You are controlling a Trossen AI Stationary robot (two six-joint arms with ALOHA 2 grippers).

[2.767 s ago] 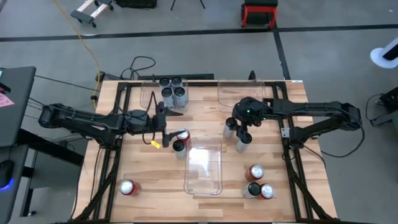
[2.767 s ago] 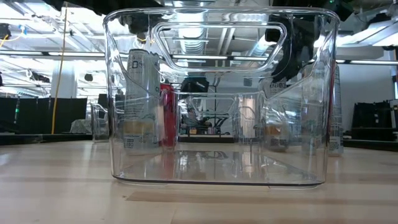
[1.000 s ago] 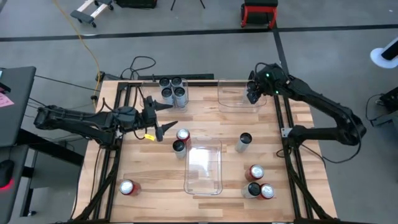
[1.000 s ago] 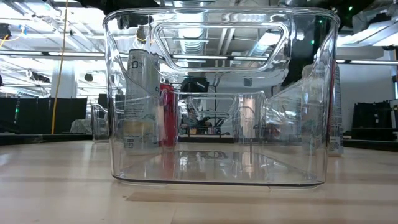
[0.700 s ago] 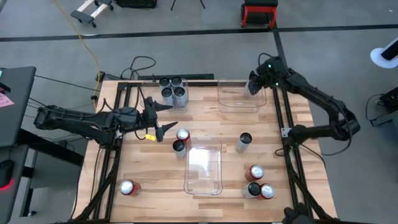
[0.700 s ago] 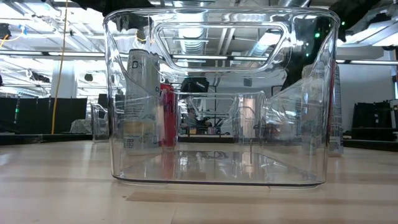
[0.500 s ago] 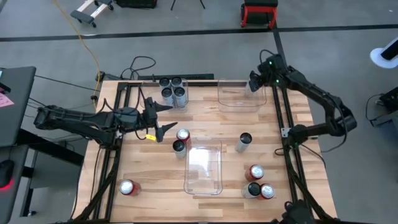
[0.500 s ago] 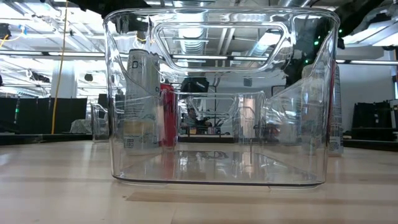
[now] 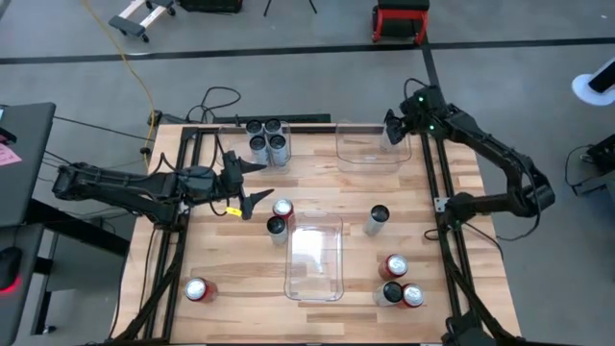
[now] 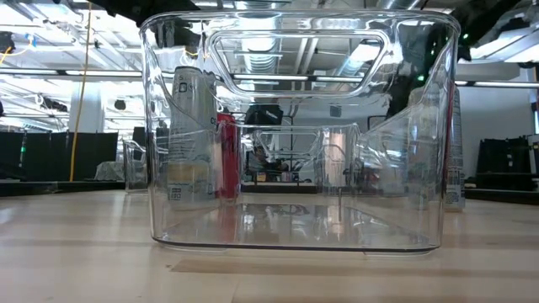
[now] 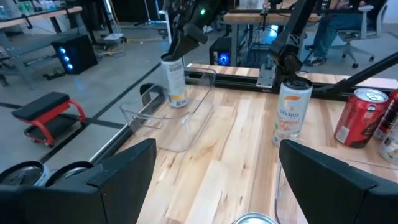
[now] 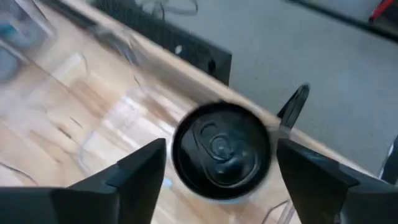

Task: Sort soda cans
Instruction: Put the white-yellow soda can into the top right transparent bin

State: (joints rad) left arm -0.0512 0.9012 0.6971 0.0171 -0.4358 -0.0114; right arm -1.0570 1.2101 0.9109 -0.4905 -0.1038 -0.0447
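The right gripper (image 12: 214, 163) hangs over the far right bin (image 9: 370, 146), its fingers spread on either side of a silver Celsius can (image 12: 221, 149) standing upright in that bin's corner, clear of both fingers. Nearer than this gripper on the table (image 9: 231, 274), a lone silver can (image 9: 377, 219) stands upright, and nearer still a cluster of three cans (image 9: 398, 284). The left gripper (image 9: 252, 183) waits open above the table, with two cans (image 9: 280, 217) just beside it, four cans in the far left bin (image 9: 267, 140) and a red can (image 9: 198, 289) well apart.
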